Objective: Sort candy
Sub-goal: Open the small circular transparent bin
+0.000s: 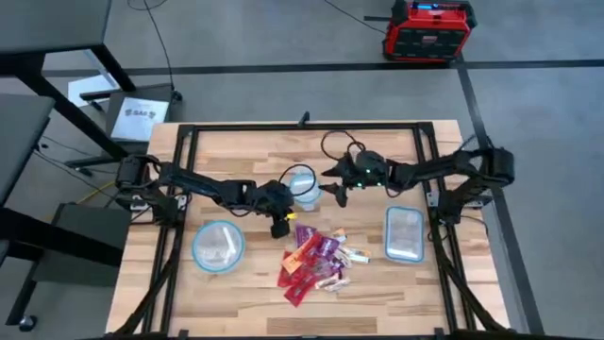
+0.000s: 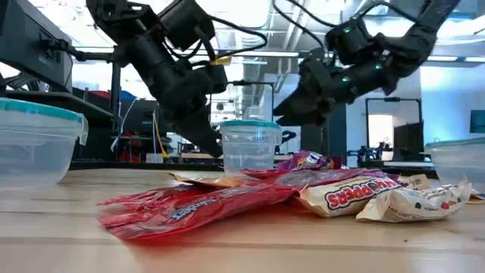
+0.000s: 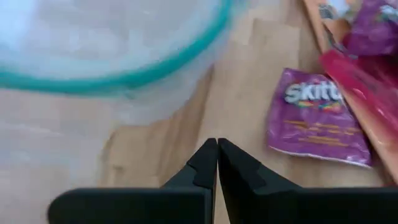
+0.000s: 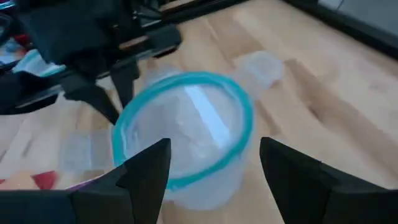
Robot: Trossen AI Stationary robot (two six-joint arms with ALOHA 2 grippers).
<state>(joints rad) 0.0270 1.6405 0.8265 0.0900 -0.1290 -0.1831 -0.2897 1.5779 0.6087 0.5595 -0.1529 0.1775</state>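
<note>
I'm working in a lab or workshop: grey concrete floor (image 1: 283, 38), a wooden desk (image 1: 236, 151) on a black frame, a red equipment case (image 1: 427, 30), exposed ceiling ducts (image 2: 258, 23).

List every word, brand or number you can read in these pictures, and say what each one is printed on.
"SKITT", cut off by another wrapper: on the flat purple candy wrapper lying on the wooden table, left wrist view.
"WHOPPERS", only partly legible: on the whitish candy wrapper, low view.
White lettering on the long red candy wrapper: too blurred to read.
Printing on the white paper sheet beyond the table: too small to read.
</note>
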